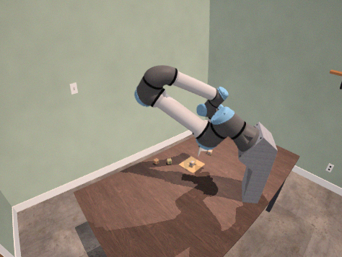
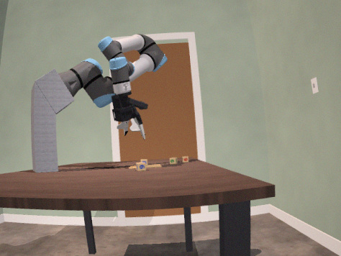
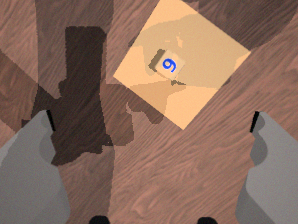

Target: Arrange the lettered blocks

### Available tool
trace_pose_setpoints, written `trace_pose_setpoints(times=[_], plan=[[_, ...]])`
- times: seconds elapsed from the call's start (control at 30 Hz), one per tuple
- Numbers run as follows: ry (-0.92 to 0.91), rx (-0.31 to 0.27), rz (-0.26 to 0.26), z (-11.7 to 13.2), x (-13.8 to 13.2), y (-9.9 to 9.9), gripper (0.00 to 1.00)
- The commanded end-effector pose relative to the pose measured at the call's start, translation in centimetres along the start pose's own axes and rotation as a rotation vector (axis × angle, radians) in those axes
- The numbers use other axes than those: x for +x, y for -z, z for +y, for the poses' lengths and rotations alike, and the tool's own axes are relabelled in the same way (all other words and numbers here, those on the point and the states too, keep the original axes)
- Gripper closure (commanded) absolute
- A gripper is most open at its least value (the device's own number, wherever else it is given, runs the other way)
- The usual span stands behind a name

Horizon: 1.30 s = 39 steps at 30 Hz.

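Note:
A tan square mat (image 1: 199, 166) (image 2: 154, 166) (image 3: 210, 52) lies on the wooden table (image 1: 144, 206) (image 2: 151, 185). One small block (image 1: 192, 163) (image 2: 141, 166) (image 3: 170, 64) stands on the mat; its top shows a blue mark that reads like a 6 or a 9. A second block (image 1: 209, 152) (image 2: 144, 161) with a blue mark stands off the mat, nearer the robot's base. A block with a green mark (image 1: 169, 161) (image 2: 173, 160) and one with a red mark (image 1: 156, 161) (image 2: 185, 159) stand off the mat on the other side. My gripper (image 2: 134, 134) (image 3: 151, 112) is open and empty, high above the table beside the mat.
The arm's grey pedestal (image 1: 257, 166) (image 2: 44, 126) stands on the table near the blocks. Dark arm shadows fall across the wood. Walls and a brown door (image 2: 169, 108) lie beyond the table's far edge.

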<state>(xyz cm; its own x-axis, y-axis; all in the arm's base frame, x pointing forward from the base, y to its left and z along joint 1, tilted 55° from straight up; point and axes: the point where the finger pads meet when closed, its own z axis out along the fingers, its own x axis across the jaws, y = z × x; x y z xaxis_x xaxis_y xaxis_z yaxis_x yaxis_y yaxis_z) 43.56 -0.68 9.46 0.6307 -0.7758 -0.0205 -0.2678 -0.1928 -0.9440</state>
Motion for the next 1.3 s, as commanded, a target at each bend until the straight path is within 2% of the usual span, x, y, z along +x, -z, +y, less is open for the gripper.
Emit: trace_pose_setpoints(times=[0.0, 0.6, 1.27], plan=[[0.031, 0.055, 0.002, -0.8, -0.4, 0.8, 0.0], [0.118, 0.186, 0.082, -3.7, -0.5, 2.6, 0.0], [0.152, 0.231, 0.127, -4.9, -0.3, 3.4, 0.0]])
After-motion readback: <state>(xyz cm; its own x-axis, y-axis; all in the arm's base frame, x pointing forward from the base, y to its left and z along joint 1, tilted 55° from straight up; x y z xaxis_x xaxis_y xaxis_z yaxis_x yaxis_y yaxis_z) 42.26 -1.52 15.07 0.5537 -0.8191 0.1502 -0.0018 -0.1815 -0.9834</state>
